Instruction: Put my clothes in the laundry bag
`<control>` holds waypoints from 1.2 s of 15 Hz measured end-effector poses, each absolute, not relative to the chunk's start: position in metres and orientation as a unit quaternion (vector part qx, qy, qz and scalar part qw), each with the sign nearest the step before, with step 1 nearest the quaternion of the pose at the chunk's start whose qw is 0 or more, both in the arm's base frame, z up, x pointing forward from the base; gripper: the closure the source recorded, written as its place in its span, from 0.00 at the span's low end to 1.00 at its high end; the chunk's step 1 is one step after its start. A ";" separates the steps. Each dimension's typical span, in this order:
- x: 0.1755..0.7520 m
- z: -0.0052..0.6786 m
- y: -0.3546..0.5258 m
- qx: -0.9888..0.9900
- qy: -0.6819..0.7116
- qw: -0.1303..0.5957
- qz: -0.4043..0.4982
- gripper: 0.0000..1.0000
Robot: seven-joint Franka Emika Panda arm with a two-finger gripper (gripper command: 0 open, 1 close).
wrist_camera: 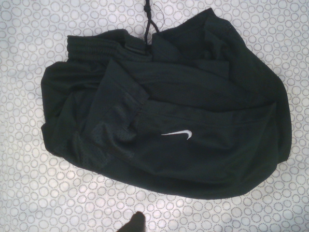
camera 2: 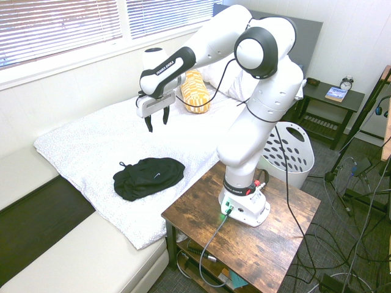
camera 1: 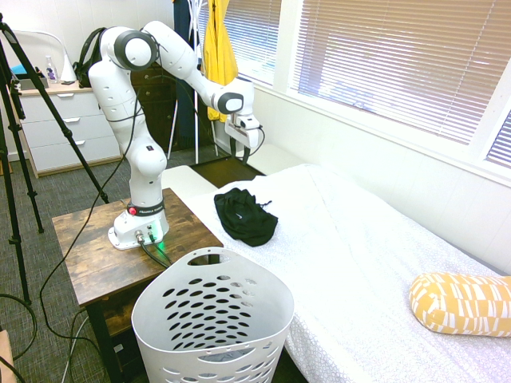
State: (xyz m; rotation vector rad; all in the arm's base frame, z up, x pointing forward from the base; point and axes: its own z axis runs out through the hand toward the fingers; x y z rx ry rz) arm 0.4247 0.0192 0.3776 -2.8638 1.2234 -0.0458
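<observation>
The clothes (camera 2: pixel 148 177) lie bunched on the bed (camera 2: pixel 104 137), near its corner by the wooden surface (camera 2: pixel 263 229), a small white swoosh logo (wrist_camera: pixel 177 134) showing on the black fabric (a drawstring trails from one edge). The pincer (camera 2: pixel 156 121) hangs above them, fingers apart and empty. The laundry bag (camera 1: pixel 212 323) stands on the floor beside the bed.
</observation>
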 end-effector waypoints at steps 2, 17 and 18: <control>0.426 0.378 0.020 -0.920 0.391 0.013 -0.018 0.00; 0.527 0.200 0.235 -0.959 0.273 -0.073 -0.014 0.00; 0.536 0.183 0.246 -0.960 0.268 -0.085 -0.009 0.00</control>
